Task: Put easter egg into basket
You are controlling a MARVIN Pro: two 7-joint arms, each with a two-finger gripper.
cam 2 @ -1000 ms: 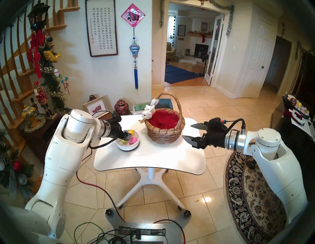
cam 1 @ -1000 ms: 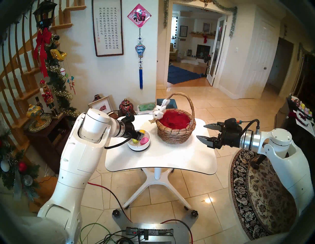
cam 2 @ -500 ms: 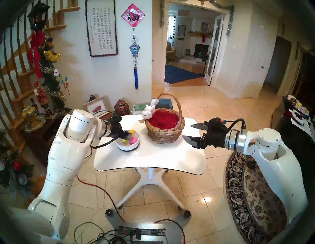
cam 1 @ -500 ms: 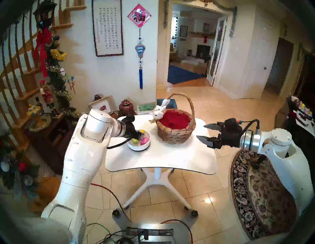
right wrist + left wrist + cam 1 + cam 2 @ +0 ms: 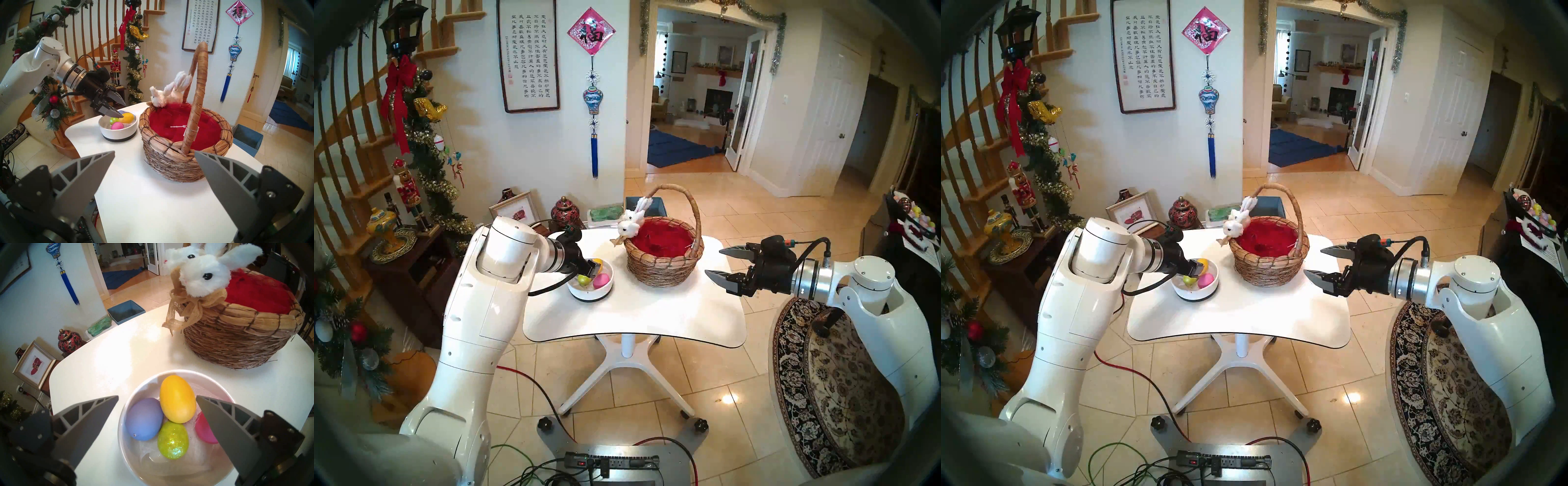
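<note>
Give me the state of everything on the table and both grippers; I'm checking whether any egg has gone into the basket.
wicker basket: upright, red lining bare, no egg inside
plush bunny: draped on the basket rim
white bowl: holds all four eggs
yellow egg: in bowl
purple egg: in bowl
green glitter egg: in bowl
pink egg: in bowl
left gripper: open above the bowl, empty
right gripper: open, empty

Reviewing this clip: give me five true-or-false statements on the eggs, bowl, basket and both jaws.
1. The white bowl holds four eggs. True.
2. The left gripper grips the yellow egg. False: its jaws stand open over the bowl.
3. The wicker basket already holds an egg. False: only red lining shows.
4. The right gripper is open and empty. True.
5. The plush bunny sits in the bowl. False: it sits on the basket's rim.
</note>
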